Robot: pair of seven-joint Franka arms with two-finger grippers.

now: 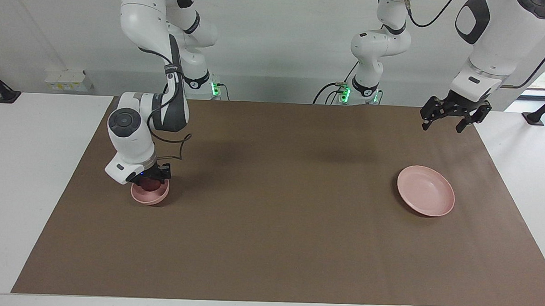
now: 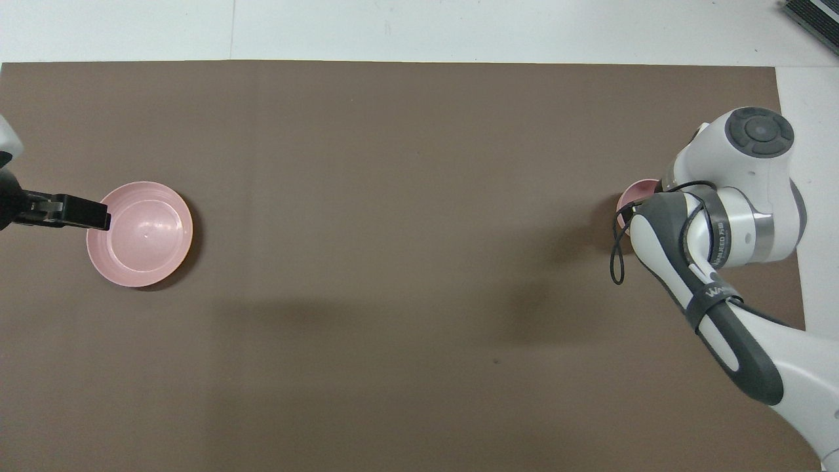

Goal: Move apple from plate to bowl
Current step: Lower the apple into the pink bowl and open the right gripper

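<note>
A brown mat covers the table. At its three o'clock end sits the bare plate; the left gripper waits above, fingers apart. At nine o'clock, the right gripper holds the apple squeezed, low inside the bowl. Next I think it must let go.

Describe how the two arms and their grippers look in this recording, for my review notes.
Both arms have glossy white rounded shells with dark grey joint bands and round dark grey caps. A thin black cable loops loose beside the right arm's wrist, and green lights glow at both bases. The left gripper and right gripper are black, two-fingered, with linked outer bars. Grey lettering marks the right arm's dark forearm strap.
</note>
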